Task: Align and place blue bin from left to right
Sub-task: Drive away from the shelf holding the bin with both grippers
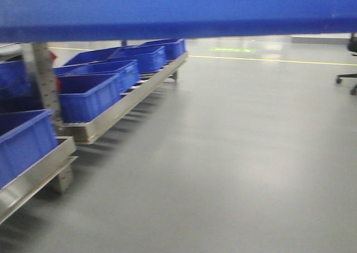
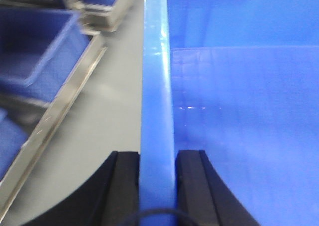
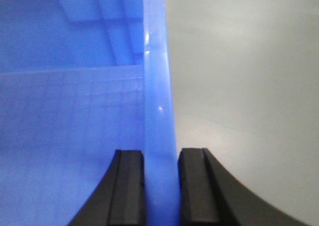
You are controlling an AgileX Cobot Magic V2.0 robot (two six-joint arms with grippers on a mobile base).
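The blue bin [image 1: 178, 10] rides high across the robot's front, clear of the grey floor [image 1: 234, 163] and touching nothing below it. It is held up by both arms at its two end walls. The lift looks done. The carry and the set-down remain, by my reading, since the bin rests on no surface in any view.

Along the left side of the hall a metal rack [image 1: 120, 109] runs away from the robot. It bears a row of smaller blue bins [image 1: 89, 96] standing one behind another along its rail. The carried bin hangs to the right of that rack's outer edge, over open floor. Where it is meant to land cannot be told from here.

The left gripper [image 2: 158, 158] is closed on the bin's left wall, with one black finger [image 2: 127, 186] outside and the other inside, both pressed against the glossy rim. The right gripper [image 3: 160, 156] clamps the opposite wall in the same way, with the bin's gridded inside to its left and bare floor to its right. Both sets of jaws are spread no wider than the rim they pinch.
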